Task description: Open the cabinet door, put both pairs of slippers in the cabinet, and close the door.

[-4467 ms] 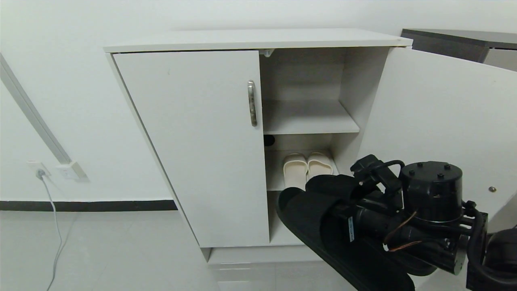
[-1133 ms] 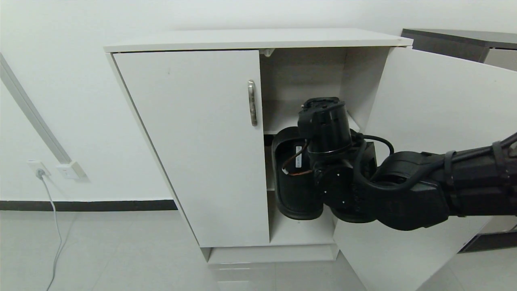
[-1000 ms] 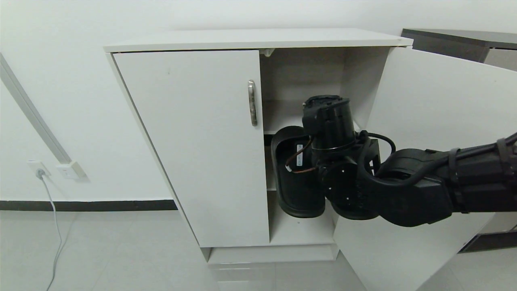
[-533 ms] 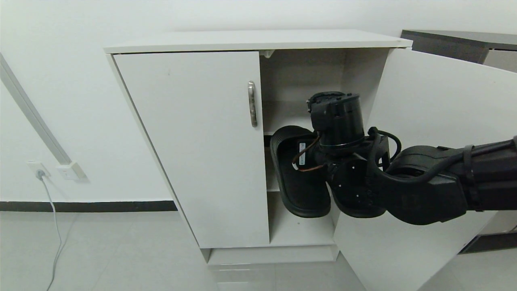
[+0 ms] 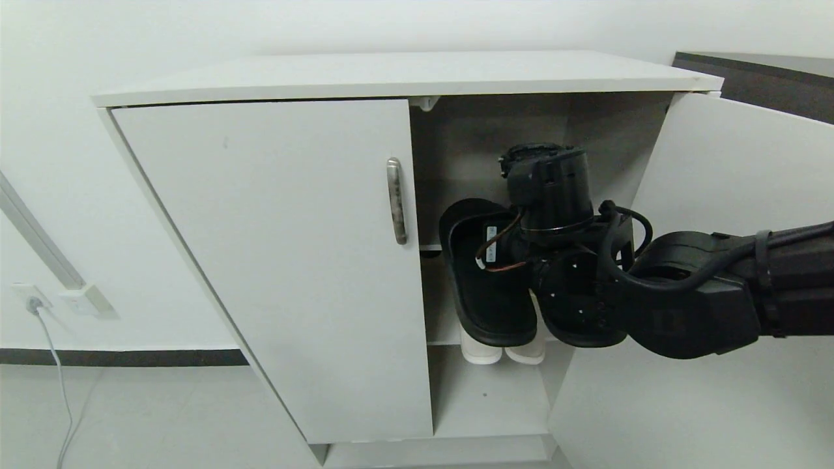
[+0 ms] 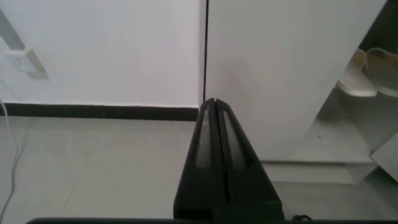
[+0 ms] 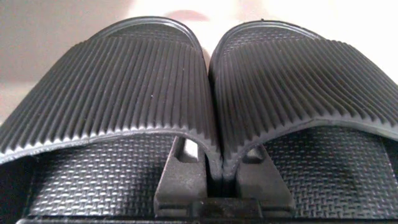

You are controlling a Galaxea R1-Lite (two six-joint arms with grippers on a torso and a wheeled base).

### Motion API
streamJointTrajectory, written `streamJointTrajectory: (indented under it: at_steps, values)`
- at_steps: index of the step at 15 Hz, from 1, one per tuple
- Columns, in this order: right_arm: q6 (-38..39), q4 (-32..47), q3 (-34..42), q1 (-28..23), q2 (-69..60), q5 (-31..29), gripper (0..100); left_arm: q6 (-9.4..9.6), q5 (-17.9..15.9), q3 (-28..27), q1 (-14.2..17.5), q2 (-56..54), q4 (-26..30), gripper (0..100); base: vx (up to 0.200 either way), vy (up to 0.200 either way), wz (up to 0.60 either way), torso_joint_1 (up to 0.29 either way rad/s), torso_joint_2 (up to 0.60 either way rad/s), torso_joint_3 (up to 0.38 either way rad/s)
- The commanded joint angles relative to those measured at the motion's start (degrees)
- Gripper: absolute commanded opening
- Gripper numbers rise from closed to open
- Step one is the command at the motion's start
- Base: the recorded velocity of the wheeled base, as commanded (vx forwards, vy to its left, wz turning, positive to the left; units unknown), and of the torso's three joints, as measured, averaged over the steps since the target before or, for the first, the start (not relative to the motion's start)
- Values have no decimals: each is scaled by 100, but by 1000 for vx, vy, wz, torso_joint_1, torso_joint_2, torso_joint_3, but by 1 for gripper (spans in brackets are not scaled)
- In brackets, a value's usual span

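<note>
A white cabinet (image 5: 391, 71) stands with its left door (image 5: 260, 260) closed and its right door (image 5: 736, 195) swung open. My right gripper (image 7: 214, 167) is shut on the inner edges of a pair of black slippers (image 5: 488, 286), under their ribbed straps (image 7: 124, 81). The pair hangs toes up in front of the open compartment, across the upper shelf's front edge. Below them, a pair of white slippers (image 5: 498, 350) lies on the middle shelf and also shows past the door edge (image 6: 371, 70). My left gripper (image 6: 214, 107) is shut and empty, low over the floor before the closed door.
A metal handle (image 5: 395, 200) is on the closed door's inner edge. The bottom shelf (image 5: 485, 397) is bare. A wall socket with a cable (image 5: 32, 303) is at the far left, and dark furniture (image 5: 762, 71) stands behind the open door.
The head camera has moved closer. My right arm has lifted the black slippers relative to the shelves, uncovering the heels of the white slippers beneath.
</note>
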Motion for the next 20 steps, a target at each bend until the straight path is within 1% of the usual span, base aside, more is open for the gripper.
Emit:
streamJointTrajectory:
  at_steps: [1,7,9,12,15,20]
  values:
    - [9,-6,-8,-2,27,11,0,0,2,1,2,-2,-3,0,0,0,0,0,0,0]
    - [17,-6,-79,-28,123,46,0,0,2,1,2,-2,-3,0,0,0,0,0,0,0]
    - [-9,3,-158,-107,237,64,0,18,11,1,2,-2,-3,0,0,0,0,0,0,0]
    - [-44,56,-676,-397,642,530,0,9,11,1,2,-2,-3,0,0,0,0,0,0,0]
    - [-71,557,-1265,-564,932,811,0,9,28,10,2,-2,-3,0,0,0,0,0,0,0]
    - [-71,1005,-2478,-810,1573,749,0,9,37,10,2,-2,-3,0,0,0,0,0,0,0]
